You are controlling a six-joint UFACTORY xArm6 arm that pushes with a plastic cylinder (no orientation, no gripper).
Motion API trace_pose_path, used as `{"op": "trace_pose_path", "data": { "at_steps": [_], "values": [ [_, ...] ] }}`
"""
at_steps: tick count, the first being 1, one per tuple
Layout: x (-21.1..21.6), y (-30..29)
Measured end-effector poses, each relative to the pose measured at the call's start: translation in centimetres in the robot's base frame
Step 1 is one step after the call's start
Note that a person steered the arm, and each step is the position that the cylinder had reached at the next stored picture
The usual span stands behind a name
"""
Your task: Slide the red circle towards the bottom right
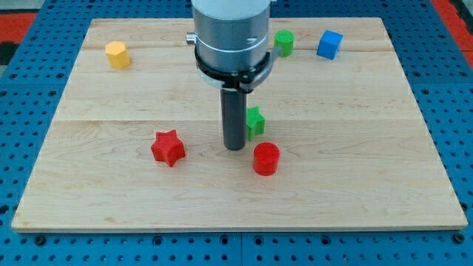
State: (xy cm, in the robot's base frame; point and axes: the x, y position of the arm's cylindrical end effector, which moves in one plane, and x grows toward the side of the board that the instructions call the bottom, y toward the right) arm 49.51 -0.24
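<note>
The red circle (266, 159) stands on the wooden board, a little below the board's middle. My tip (235, 147) is just to the upper left of it, a small gap apart. A green block (255, 122), partly hidden by the rod, sits right behind the tip on its right side, above the red circle.
A red star (168, 148) lies left of the tip. A yellow hexagon (117, 55) is at the top left. A green cylinder (284, 42) and a blue cube (329, 44) are at the top right. The board's edge (236, 225) runs along the view's bottom.
</note>
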Motion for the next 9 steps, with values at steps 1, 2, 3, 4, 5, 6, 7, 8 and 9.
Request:
{"op": "trace_pose_path", "data": {
  "at_steps": [1,2,3,4,5,6,7,8,9],
  "values": [
    [1.7,0.8],
    [2.8,1.1],
    [2.8,1.7],
    [2.0,5.6],
    [1.8,7.3],
    [0.6,9.1],
    [-0.1,9.7],
    [0.3,9.7],
    [1.2,9.9]
  ]
}}
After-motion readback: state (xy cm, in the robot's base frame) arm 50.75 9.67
